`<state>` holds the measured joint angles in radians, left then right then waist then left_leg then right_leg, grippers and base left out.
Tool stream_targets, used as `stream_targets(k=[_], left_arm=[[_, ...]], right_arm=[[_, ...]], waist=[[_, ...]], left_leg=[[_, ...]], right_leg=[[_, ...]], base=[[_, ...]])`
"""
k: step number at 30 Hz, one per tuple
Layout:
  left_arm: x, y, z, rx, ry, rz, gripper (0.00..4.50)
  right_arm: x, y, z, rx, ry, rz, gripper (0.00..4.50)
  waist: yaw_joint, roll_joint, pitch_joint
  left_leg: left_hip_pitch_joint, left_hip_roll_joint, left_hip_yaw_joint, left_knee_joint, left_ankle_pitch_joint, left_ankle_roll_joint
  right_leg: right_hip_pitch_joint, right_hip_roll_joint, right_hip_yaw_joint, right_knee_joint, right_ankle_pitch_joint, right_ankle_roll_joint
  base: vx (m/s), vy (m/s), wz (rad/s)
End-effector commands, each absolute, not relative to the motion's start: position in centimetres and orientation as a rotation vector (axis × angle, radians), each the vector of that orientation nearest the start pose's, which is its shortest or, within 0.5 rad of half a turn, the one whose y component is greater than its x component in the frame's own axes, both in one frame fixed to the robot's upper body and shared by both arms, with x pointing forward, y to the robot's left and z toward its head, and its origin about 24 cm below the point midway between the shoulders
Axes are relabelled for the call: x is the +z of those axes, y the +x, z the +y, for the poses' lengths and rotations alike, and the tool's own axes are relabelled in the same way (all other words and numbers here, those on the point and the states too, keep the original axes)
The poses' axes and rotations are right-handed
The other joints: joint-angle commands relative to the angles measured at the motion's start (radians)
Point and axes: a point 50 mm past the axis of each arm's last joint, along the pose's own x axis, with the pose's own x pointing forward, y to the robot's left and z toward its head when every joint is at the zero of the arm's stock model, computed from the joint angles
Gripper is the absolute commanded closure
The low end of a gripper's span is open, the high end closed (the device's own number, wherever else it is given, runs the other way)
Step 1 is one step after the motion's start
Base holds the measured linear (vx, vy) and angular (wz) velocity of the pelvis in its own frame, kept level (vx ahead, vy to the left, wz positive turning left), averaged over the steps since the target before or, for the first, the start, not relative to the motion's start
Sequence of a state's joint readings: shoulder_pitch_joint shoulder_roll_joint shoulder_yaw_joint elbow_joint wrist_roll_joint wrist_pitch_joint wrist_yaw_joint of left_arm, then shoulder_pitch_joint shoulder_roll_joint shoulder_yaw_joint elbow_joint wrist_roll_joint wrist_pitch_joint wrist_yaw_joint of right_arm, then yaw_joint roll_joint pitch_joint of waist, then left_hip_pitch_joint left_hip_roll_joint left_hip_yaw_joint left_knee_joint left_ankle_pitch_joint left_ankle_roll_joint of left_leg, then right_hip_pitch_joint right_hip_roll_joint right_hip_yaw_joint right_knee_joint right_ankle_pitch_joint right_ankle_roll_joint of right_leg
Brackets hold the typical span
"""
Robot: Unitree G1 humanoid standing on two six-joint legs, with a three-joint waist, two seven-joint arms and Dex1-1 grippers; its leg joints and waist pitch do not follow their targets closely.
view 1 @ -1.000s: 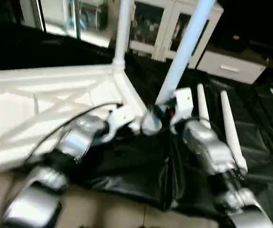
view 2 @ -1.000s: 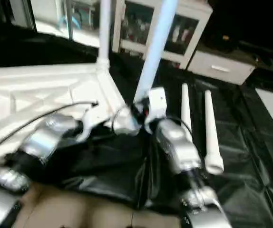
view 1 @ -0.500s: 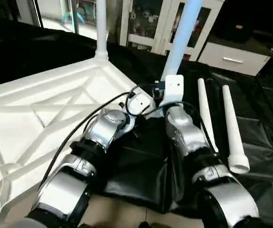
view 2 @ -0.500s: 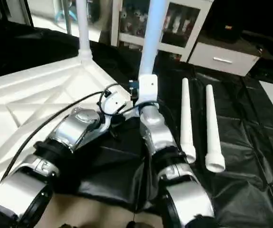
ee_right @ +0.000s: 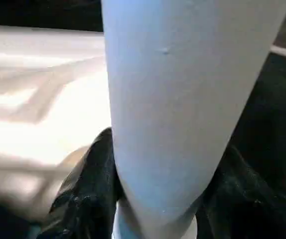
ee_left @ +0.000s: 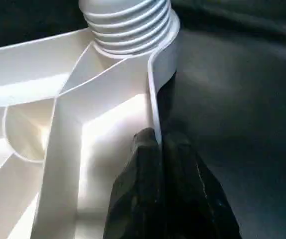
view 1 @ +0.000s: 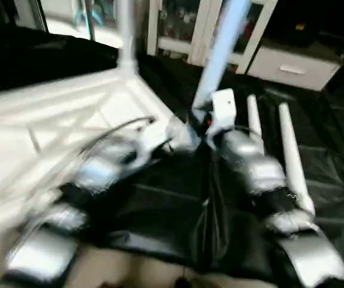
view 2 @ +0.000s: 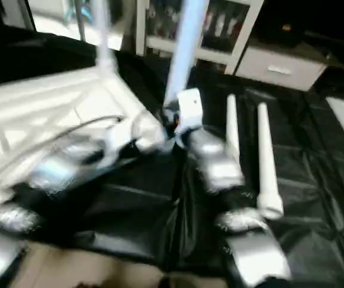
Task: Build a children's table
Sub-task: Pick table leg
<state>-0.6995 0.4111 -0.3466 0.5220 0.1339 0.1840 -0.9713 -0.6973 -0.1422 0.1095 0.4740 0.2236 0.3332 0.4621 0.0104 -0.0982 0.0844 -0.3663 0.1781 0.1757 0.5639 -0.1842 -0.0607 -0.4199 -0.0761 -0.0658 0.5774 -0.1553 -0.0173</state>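
1. Since half a second ago, your left forearm has swung more to the left across the tabletop. The right gripper stays at the foot of the leg it holds.
2. From the left eye you see the tabletop lying upside down on the black cloth, ribs upward. One leg stands upright in its far corner. The held leg leans up and away beside the tabletop's near corner.
3. From the right eye you see two loose legs lying side by side on the cloth, to the right of your right arm.
4. In the left wrist view, the left gripper is clamped on the thin rim of the tabletop, one finger on each side, just beside a leg's ribbed end at the corner.
5. In the right wrist view, the right gripper's black fingers grasp the held leg on both sides.
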Motion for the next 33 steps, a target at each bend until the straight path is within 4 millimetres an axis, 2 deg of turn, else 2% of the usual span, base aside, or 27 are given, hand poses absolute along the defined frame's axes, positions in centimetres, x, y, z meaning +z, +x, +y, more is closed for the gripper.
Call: stream_targets(k=[1, 2, 3, 4, 5, 6, 7, 10, 12, 14, 16, 19, 20, 21, 22, 23, 24, 25, 26, 28, 29, 31, 33], left_arm=[[7.4, 32.0, 10.6, -1.358, 0.716, 0.391, 4.5], [7.3, 31.7, 10.9, -1.373, 0.712, 0.407, 4.5], [7.2, 31.5, 11.2, -1.384, 0.707, 0.415, 4.5], [7.2, 31.4, 11.3, -1.393, 0.7, 0.42, 4.5], [7.3, 31.4, 11.3, -1.391, 0.7, 0.417, 4.5], [7.5, 31.5, 11.3, -1.383, 0.7, 0.401, 4.5], [7.6, 31.6, 11.4, -1.376, 0.707, 0.395, 4.5], [7.8, 31.5, 11.4, -1.372, 0.718, 0.385, 4.5], [7.9, 31.4, 11.5, -1.38, 0.721, 0.374, 4.5], [7.9, 31.4, 11.6, -1.381, 0.721, 0.37, 4.5], [8.0, 31.4, 11.7, -1.378, 0.724, 0.361, 4.5], [8.1, 31.5, 11.7, -1.369, 0.73, 0.35, 4.5], [8.9, 32.1, 11.9, -1.308, 0.73, 0.296, 4.5], [9.2, 32.3, 12.0, -1.295, 0.715, 0.283, 4.5], [9.3, 32.4, 12.0, -1.294, 0.714, 0.282, 4.22], [9.5, 32.4, 12.1, -1.292, 0.707, 0.277, 4.05], [9.8, 32.5, 12.3, -1.299, 0.689, 0.274, 3.93], [9.9, 32.5, 12.3, -1.301, 0.686, 0.272, 3.9], [10.0, 32.5, 12.4, -1.302, 0.678, 0.266, 3.9], [10.2, 32.5, 12.5, -1.301, 0.668, 0.259, 3.55], [10.6, 32.7, 12.6, -1.293, 0.641, 0.238, 3.55], [13.8, 33.7, 13.7, -1.229, 0.382, 0.093, 3.33], [16.6, 34.9, 15.6, -1.126, 0.22, -0.041, 3.22]], right_arm=[[9.0, 35.0, -9.7, 0.755, -0.027, 0.283, 2.67], [9.0, 34.7, -10.3, 0.78, -0.036, 0.291, 2.67], [9.0, 34.6, -10.7, 0.796, -0.041, 0.298, 2.67], [8.9, 34.4, -11.3, 0.806, -0.043, 0.305, 2.67], [8.9, 34.4, -11.6, 0.807, -0.043, 0.308, 2.67], [8.8, 34.3, -12.5, 0.812, -0.043, 0.317, 2.67], [8.8, 34.3, -13.0, 0.813, -0.05, 0.311, 2.67], [9.3, 34.0, -13.5, 0.826, -0.038, 0.304, 2.67], [10.2, 33.6, -13.8, 0.834, 0.021, 0.276, 2.67], [10.5, 33.6, -13.8, 0.833, 0.055, 0.256, 2.67], [11.1, 33.5, -14.0, 0.83, 0.12, 0.216, 2.67], [11.5, 33.5, -14.1, 0.834, 0.149, 0.194, 2.67], [13.2, 33.6, -14.6, 0.839, 0.282, 0.099, 2.67], [14.0, 33.6, -14.9, 0.848, 0.334, 0.055, 2.67], [14.2, 33.6, -15.0, 0.85, 0.341, 0.049, 2.67], [14.7, 33.5, -15.2, 0.858, 0.369, 0.023, 2.67], [15.4, 33.3, -15.6, 0.878, 0.392, -0.009, 2.67], [15.7, 33.3, -15.8, 0.888, 0.397, -0.022, 2.67], [16.0, 33.2, -16.0, 0.9, 0.407, -0.031, 2.67], [16.1, 33.2, -16.1, 0.911, 0.413, -0.035, 2.67], [16.3, 33.1, -16.1, 0.927, 0.41, -0.036, 2.67], [16.7, 32.5, -16.2, 1.012, 0.358, 0.003, 2.67], [16.8, 32.1, -16.3, 1.06, 0.304, 0.045, 2.67]], waist=[[0.009, 0.027, -0.063], [0.009, 0.02, -0.062], [0.018, 0.027, -0.06], [0.023, 0.018, -0.065], [0.025, 0.018, -0.066], [0.025, 0.008, -0.065], [0.032, 0.005, -0.066], [0.04, 0.004, -0.068], [0.044, 0.006, -0.069], [0.046, 0.004, -0.072], [0.05, 0.01, -0.072], [0.053, 0.006, -0.074], [0.054, 0.012, -0.074], [0.054, 0.012, -0.076], [0.057, 0.01, -0.076], [0.058, 0.015, -0.077], [0.058, 0.013, -0.077], [0.057, 0.01, -0.077], [0.059, 0.013, -0.077], [0.059, 0.013, -0.075], [0.058, 0.012, -0.075], [0.06, 0.013, -0.076], [0.061, 0.011, -0.076]], left_leg=[[0.017, 0.059, -0.011, -0.067, -0.124, 0.043], [0.018, 0.06, -0.008, -0.067, -0.123, 0.043], [0.023, 0.064, -0.006, -0.067, -0.12, 0.039], [0.025, 0.063, -0.005, -0.064, -0.101, 0.039], [0.028, 0.061, -0.002, -0.063, -0.089, 0.036], [0.026, 0.06, 0.0, -0.063, -0.089, 0.037], [0.028, 0.061, 0.001, -0.061, -0.097, 0.035], [0.027, 0.062, 0.002, -0.061, -0.098, 0.028], [0.028, 0.061, 0.003, -0.06, -0.095, 0.025], [0.027, 0.06, 0.007, -0.058, -0.08, 0.027], [0.029, 0.061, 0.012, -0.055, -0.071, 0.023], [0.026, 0.059, 0.013, -0.053, -0.067, 0.023], [0.027, 0.059, 0.013, -0.053, -0.069, 0.022], [0.028, 0.06, 0.014, -0.052, -0.078, 0.025], [0.027, 0.06, 0.014, -0.05, -0.072, 0.031], [0.026, 0.059, 0.013, -0.05, -0.065, 0.031], [0.026, 0.058, 0.014, -0.048, -0.059, 0.033], [0.022, 0.057, 0.014, -0.047, -0.062, 0.034], [0.022, 0.057, 0.014, -0.047, -0.066, 0.034], [0.022, 0.057, 0.014, -0.047, -0.096, 0.025], [0.021, 0.057, 0.014, -0.047, -0.106, 0.021], [0.02, 0.056, 0.012, -0.046, -0.128, 0.002], [0.019, 0.051, 0.014, -0.043, -0.139, -0.004]], right_leg=[[0.056, -0.072, 0.053, -0.035, -0.036, -0.244], [0.055, -0.07, 0.052, -0.036, -0.038, -0.249], [0.053, -0.073, 0.054, -0.035, -0.036, -0.255], [0.055, -0.074, 0.054, -0.029, -0.027, -0.259], [0.05, -0.071, 0.053, -0.03, -0.024, -0.263], [0.051, -0.07, 0.053, -0.031, -0.031, -0.263], [0.052, -0.073, 0.053, -0.031, -0.049, -0.26], [0.054, -0.075, 0.053, -0.032, -0.082, -0.242], [0.054, -0.075, 0.054, -0.031, -0.085, -0.235], [0.054, -0.073, 0.054, -0.028, -0.067, -0.235], [0.051, -0.072, 0.053, -0.025, -0.052, -0.239], [0.053, -0.071, 0.053, -0.023, -0.046, -0.24], [0.053, -0.071, 0.053, -0.022, -0.046, -0.24], [0.054, -0.072, 0.054, -0.023, -0.039, -0.243], [0.054, -0.07, 0.053, -0.02, -0.027, -0.248], [0.056, -0.07, 0.053, -0.018, -0.023, -0.248], [0.054, -0.069, 0.052, -0.017, -0.017, -0.249], [0.055, -0.069, 0.052, -0.016, -0.025, -0.249], [0.056, -0.07, 0.052, -0.017, -0.032, -0.248], [0.053, -0.07, 0.052, -0.022, -0.081, -0.245], [0.053, -0.07, 0.051, -0.023, -0.096, -0.242], [0.053, -0.07, 0.05, -0.024, -0.123, -0.248], [0.054, -0.066, 0.049, -0.022, -0.124, -0.25]], base=[[0.0, 0.0, 0.0], [0.0, 0.0, 0.0], [0.0, 0.0, 0.0], [0.0, 0.0, 0.0], [0.0, 0.0, 0.0], [0.0, 0.0, 0.0], [0.0, 0.0, 0.0], [0.0, 0.0, 0.0], [0.0, 0.0, 0.0], [0.0, 0.0, 0.0], [0.0, 0.0, 0.0], [0.0, 0.0, 0.0], [0.0, 0.0, 0.0], [0.0, 0.0, 0.0], [0.0, 0.0, 0.0], [0.0, 0.0, 0.0], [0.0, 0.0, 0.0], [0.0, 0.0, 0.0], [0.0, 0.0, 0.0], [0.0, 0.0, 0.0], [0.0, 0.0, 0.0], [0.0, 0.0, 0.0], [0.0, 0.0, 0.0]])
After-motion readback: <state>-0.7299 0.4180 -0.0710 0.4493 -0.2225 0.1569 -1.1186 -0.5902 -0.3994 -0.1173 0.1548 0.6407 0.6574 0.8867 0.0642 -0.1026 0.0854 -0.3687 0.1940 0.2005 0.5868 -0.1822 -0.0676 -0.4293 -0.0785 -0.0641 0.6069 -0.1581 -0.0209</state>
